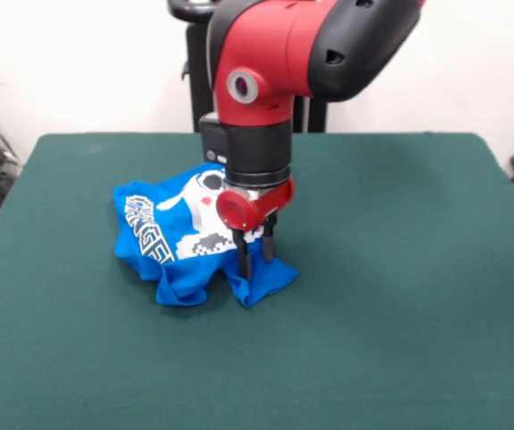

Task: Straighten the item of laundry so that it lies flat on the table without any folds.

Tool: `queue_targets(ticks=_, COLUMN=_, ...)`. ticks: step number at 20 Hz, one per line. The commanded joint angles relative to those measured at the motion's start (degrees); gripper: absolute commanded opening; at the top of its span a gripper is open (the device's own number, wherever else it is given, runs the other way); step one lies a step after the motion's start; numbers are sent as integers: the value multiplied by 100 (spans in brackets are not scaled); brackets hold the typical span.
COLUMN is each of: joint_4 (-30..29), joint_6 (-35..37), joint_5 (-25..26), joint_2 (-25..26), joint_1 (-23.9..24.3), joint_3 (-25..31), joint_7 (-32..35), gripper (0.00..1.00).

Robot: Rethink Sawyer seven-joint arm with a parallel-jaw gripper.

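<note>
1. The gripper (255, 260) stands upright on the near right corner of the T-shirt (185, 242), its two dark fingers (244, 257) set apart and apparently straddling a raised fold of blue cloth.
2. The shirt lies bunched left of centre on the table (400, 296), print and white lettering creased, hem tucked under.
3. Done well, the step likely calls for a firm hold, then a low, slow pull toward open felt, so the fold unrolls rather than the whole heap dragging.
</note>
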State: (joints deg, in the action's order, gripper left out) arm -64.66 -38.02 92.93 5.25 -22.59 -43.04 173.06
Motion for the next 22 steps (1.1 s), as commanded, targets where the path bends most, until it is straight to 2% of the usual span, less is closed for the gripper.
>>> queue_targets(ticks=1, joint_4=109, joint_6=-599, joint_5=6, joint_2=448, joint_1=-12, joint_3=1149, joint_7=1194, gripper=100)
queue_targets(ticks=3, joint_4=106, joint_6=-588, joint_5=-4, joint_2=444, joint_1=-11, joint_3=1153, joint_7=1169, gripper=100)
queue_targets(ticks=4, joint_4=102, joint_6=-583, joint_5=-14, joint_2=442, joint_1=-10, joint_3=1153, joint_7=1156, gripper=0)
queue_targets(ticks=18, joint_4=101, joint_6=-565, joint_5=-36, joint_2=455, joint_1=-31, joint_3=1124, joint_7=1126, gripper=0)
queue_targets(ticks=22, joint_4=40, joint_6=-515, joint_5=-193, joint_2=349, joint_1=62, joint_3=1224, joint_7=868, gripper=0)
